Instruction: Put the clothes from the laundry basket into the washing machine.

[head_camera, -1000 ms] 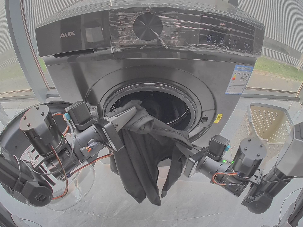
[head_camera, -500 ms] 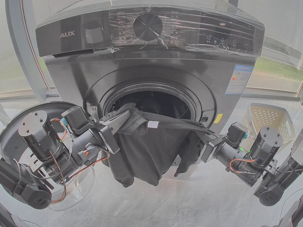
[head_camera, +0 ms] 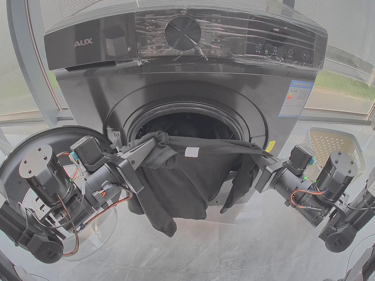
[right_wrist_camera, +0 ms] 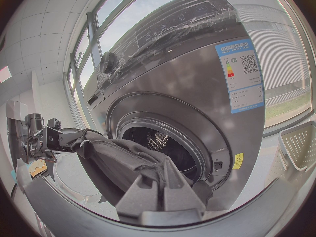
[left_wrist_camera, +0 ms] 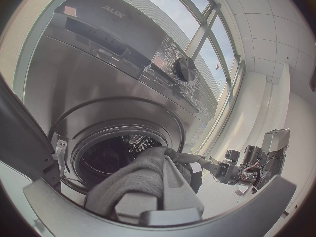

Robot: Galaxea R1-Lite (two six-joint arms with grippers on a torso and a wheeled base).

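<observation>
Garment: your black shirt (head_camera: 183, 176) stretches across the washing machine (head_camera: 234, 98) mouth, hem dangling outside
Jaws: left gripper (head_camera: 154, 142) and right gripper (head_camera: 261, 157) each pinch a shoulder
Handling: likely light, limp, snag-prone; hold bunched shoulder fabric

Grey tiled floor (head_camera: 234, 250) bears washing machine (head_camera: 187, 86), laundry basket (head_camera: 336, 145)
</observation>
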